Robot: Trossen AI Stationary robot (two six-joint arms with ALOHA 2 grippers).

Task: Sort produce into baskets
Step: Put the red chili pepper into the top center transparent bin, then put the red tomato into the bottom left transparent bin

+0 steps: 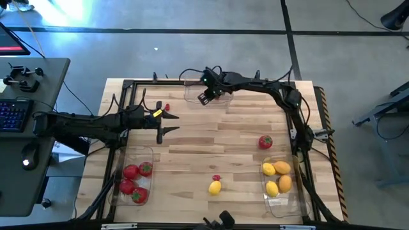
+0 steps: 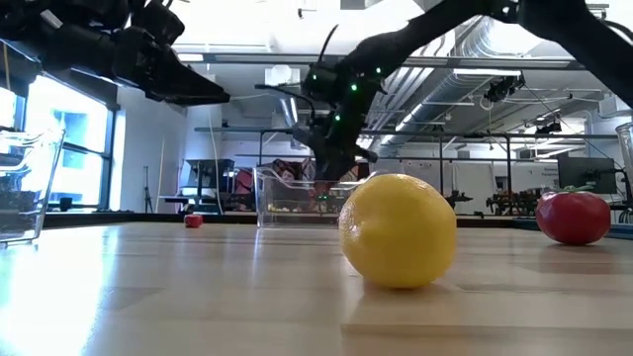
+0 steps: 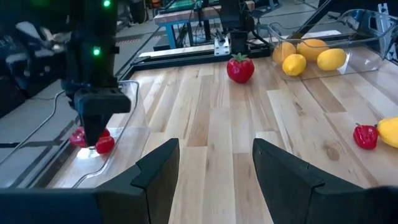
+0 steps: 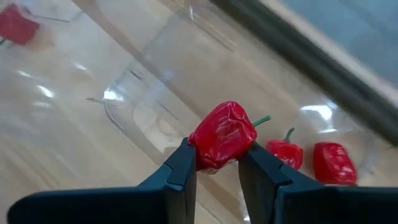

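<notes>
My right gripper point(image 4: 217, 160) is shut on a small wrinkled red pepper point(image 4: 222, 134) over the clear far bin point(image 1: 195, 96). Two more red peppers point(image 4: 285, 153) lie on that bin's floor. My left gripper point(image 1: 170, 123) is open and empty above the table's left middle. A loose red pepper point(image 1: 167, 107) lies on the table beside it. A loose tomato point(image 1: 265, 142), a lemon point(image 1: 215, 187) and a small red pepper point(image 1: 216, 178) rest on the wood. Tomatoes fill the near-left bin point(image 1: 148, 191). Lemons lie in the near-right bin point(image 1: 291, 199). My right gripper pinches the pepper's lower half point(image 4: 211, 160) between its two fingertips, which come from above, slanting down. The pepper's top and its green stem point(image 4: 261, 120) stick out past the tips. It is held inside the far bin's outline, apart from the two peppers there.
A black metal frame point(image 1: 128, 84) runs round the table's edges. Bare wood lies between the three bins. In the low view the loose lemon point(image 2: 399, 229) sits close to the camera and the tomato point(image 2: 574, 216) at the right.
</notes>
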